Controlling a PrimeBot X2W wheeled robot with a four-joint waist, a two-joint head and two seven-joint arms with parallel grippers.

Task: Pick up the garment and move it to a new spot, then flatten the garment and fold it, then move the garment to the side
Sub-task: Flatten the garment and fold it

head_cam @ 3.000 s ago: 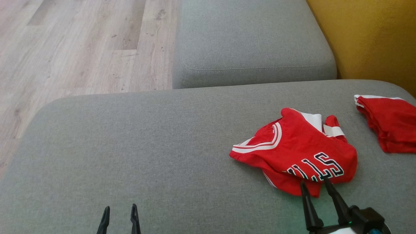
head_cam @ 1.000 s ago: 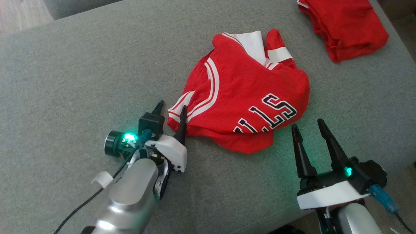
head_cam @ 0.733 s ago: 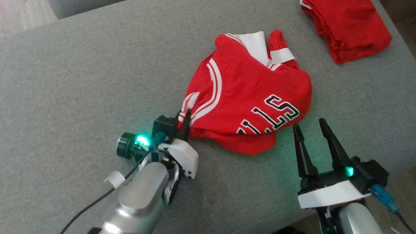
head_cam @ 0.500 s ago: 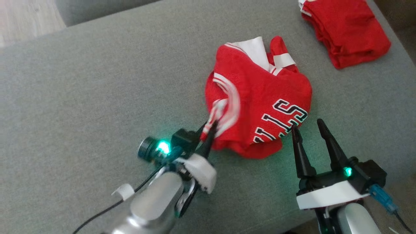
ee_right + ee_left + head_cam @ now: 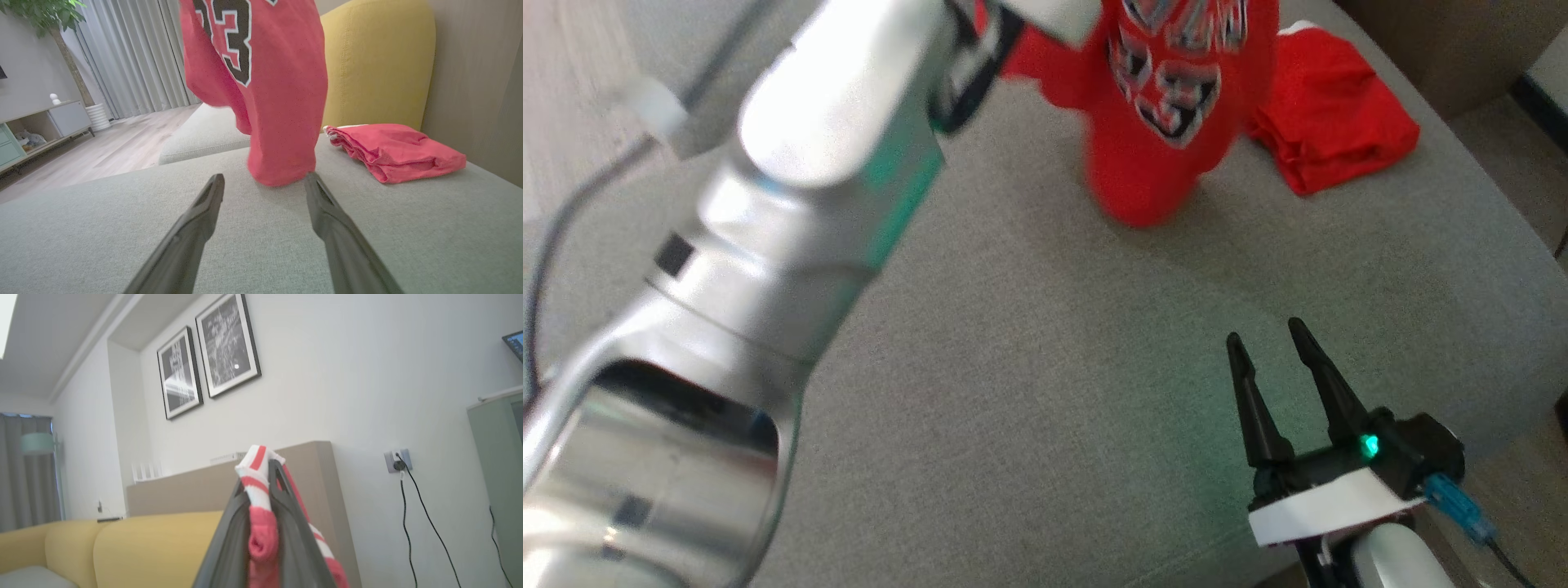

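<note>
1. The left gripper (image 5: 261,477) is clamped tight on the white-striped edge of the red fabric basketball jersey (image 5: 278,102), which hangs below it.
2. The right gripper (image 5: 1264,328) stands wide apart, empty; the jersey's hem dangles just beyond its fingertips.

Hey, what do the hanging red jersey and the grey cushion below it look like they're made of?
The red jersey looks like a thin matte knit, probably synthetic sports fabric: it hangs in soft folds, and its white-edged black numerals look printed. The grey cushion looks like woven upholstery cloth, matte and lightly flecked, with a fine weave showing.
</note>
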